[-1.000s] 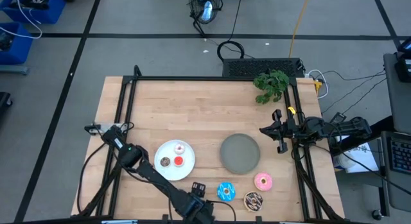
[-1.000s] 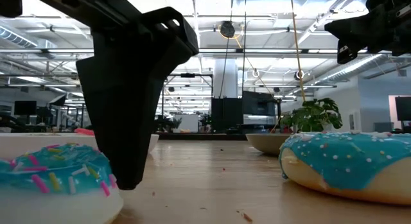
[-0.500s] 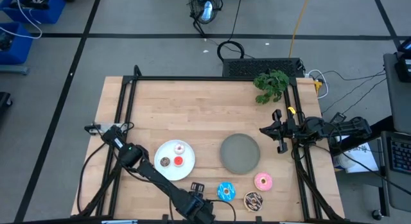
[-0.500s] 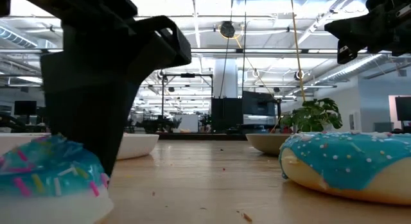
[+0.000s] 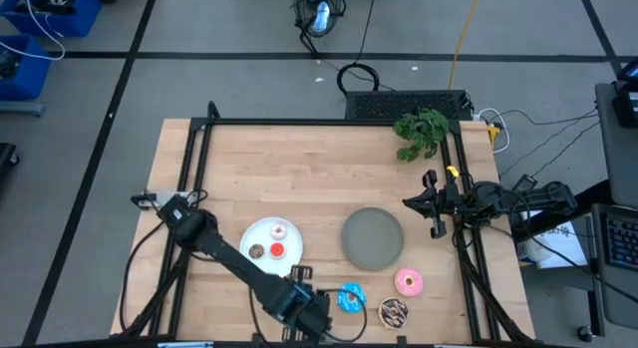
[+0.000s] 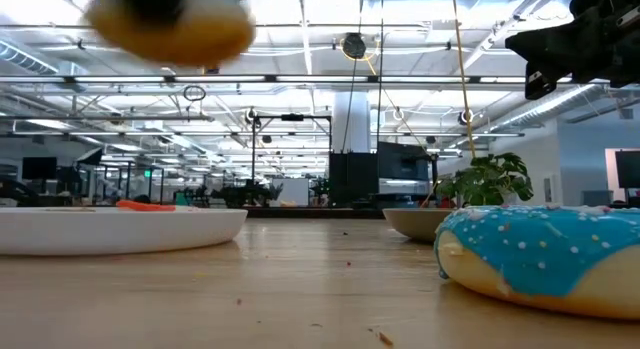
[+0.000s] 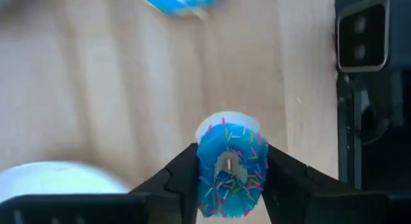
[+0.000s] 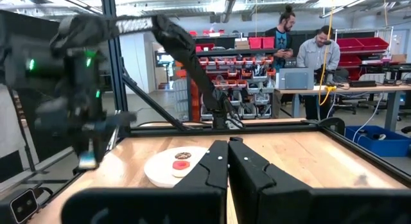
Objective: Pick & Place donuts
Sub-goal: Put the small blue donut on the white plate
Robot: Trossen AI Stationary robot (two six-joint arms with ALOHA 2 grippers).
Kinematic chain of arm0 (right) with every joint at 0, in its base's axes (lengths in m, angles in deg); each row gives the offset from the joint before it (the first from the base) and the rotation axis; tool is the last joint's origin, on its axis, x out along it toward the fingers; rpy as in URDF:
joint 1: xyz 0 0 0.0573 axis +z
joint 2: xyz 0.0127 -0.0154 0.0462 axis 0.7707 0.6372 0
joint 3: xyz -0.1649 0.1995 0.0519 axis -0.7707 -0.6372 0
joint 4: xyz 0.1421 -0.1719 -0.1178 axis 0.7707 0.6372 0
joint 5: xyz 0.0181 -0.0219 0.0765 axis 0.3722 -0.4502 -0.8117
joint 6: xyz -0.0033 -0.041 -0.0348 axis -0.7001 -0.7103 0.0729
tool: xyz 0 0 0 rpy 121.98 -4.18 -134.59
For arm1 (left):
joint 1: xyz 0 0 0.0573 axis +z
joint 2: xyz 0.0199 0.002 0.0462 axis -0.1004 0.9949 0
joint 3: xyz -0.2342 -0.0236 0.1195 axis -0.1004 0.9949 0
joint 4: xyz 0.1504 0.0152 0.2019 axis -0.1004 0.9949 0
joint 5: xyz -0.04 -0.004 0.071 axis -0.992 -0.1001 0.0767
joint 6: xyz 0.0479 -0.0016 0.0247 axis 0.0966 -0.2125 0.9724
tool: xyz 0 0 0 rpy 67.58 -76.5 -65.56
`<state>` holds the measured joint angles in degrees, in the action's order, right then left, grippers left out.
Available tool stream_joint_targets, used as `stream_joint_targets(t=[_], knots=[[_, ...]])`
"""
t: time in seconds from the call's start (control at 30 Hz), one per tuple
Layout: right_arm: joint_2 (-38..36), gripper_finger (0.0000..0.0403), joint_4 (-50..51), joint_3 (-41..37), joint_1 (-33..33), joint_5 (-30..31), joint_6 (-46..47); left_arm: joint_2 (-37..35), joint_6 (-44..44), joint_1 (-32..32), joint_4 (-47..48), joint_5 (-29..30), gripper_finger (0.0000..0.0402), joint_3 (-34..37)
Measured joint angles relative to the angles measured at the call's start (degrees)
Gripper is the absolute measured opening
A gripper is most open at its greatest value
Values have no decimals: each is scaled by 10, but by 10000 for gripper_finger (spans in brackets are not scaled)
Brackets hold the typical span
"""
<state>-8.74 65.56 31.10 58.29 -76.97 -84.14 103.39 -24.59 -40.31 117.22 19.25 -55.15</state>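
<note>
From above, I have the left gripper (image 5: 304, 306) just beside the white plate (image 5: 251, 233), toward the surface's front edge; my judgement is the carry step, and next I must swing over that plate and release. At table level, the tiny blue donut (image 6: 170, 29) hangs high above the plate. In the left wrist view it sits clamped between both fingers (image 7: 183, 176). The right gripper (image 8: 228, 161), fingers together, waits well beyond the grey plate (image 5: 373, 238).

Low view: blurred tan donut underside (image 6: 170, 27) cut by top edge; left end effector mostly out of frame. Big blue donut (image 6: 545, 254) cropped at right edge. High view: tiny donut hidden under left end effector (image 5: 299, 300).
</note>
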Motion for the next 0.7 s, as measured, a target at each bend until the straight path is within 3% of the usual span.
stream_joint_targets(t=[0.27,0.7], knots=[[0,0,0,0,0,0,0,-80,-23,16,41,52,162,-1],[0,0,0,0,0,0,0,-97,-42,11,158,56,125,-1]])
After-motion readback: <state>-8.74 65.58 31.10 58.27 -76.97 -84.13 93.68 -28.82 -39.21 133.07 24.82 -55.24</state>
